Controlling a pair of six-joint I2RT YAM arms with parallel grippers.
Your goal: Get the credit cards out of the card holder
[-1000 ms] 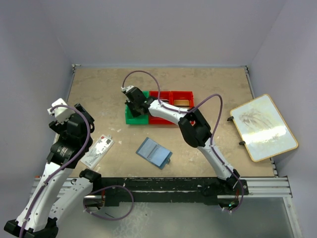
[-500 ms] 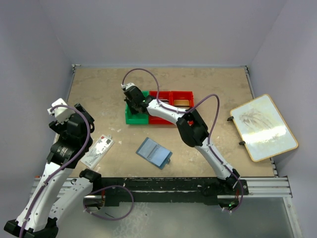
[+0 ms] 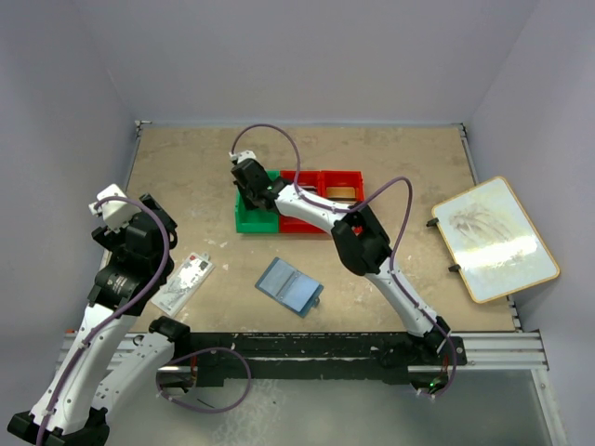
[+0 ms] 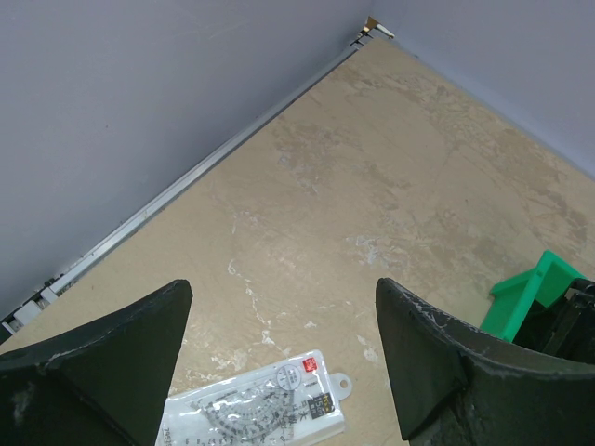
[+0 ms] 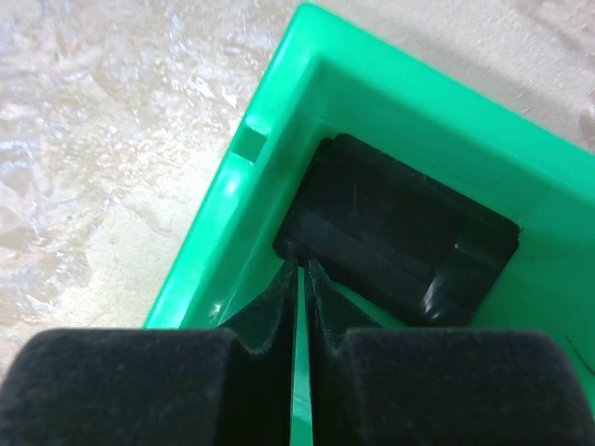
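Card holder (image 3: pixel 289 286) lies open, well to the near side of our right gripper (image 5: pixel 298 264), jaws pressed together over a dark credit card (image 5: pixel 390 232) in the green bin (image 5: pixel 279 139).

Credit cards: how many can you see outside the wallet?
1: a dark plastic card lying in the green plastic bin, just beyond the right gripper. More may lie hidden beneath it or elsewhere.

I had the left arm (image 3: pixel 121 279) folded back close to its base, elbow raised, the left gripper (image 4: pixel 279 307) spread wide. The right arm (image 3: pixel 367 246) reached far forward and across to the left, wrist tipped down, the right gripper (image 5: pixel 299 269) pinched almost together, only a thin slit between its jaws.
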